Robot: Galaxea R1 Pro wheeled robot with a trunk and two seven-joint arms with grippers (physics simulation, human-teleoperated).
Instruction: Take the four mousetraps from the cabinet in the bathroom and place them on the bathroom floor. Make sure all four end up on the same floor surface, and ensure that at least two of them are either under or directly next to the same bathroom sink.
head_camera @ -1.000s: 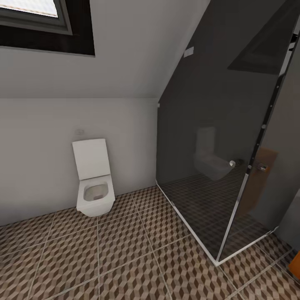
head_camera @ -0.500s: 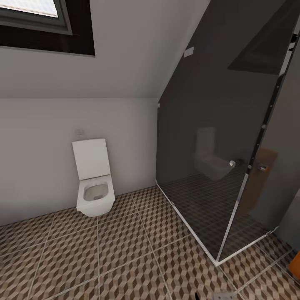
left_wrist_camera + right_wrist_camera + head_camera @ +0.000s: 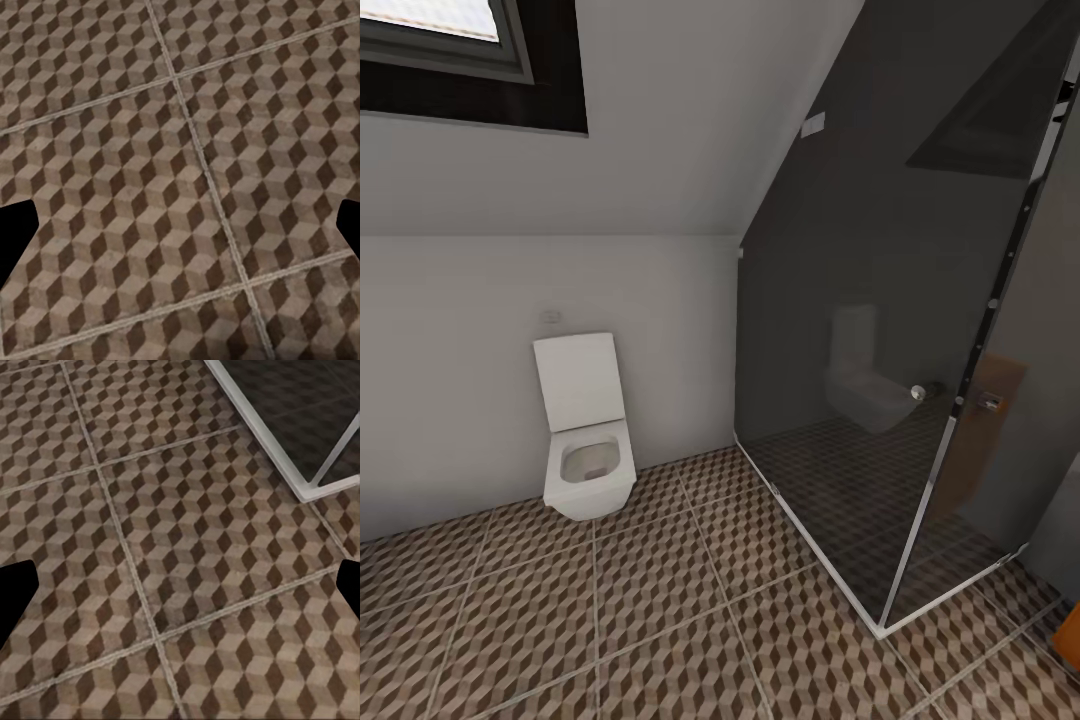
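In the left wrist view the left gripper shows as two dark fingertips at opposite edges of the picture, spread wide apart with nothing between them and touching nothing; below it lies the bathroom floor, its cube-printed tiles crossed by pale grout lines. The right gripper stands the same way in the right wrist view: two dark fingertips set wide apart, empty, above the same patterned tiles, with the white base frame of one shower enclosure lying ahead of it and to one side. From the head view, one white toilet with its lid raised stands against the pale wall, one dark-glass shower enclosure fills the corner beside it, and one dark-framed window sits in the sloping wall above. A sliver of orange-brown shows at the picture's lower right edge, too little to tell what it is.
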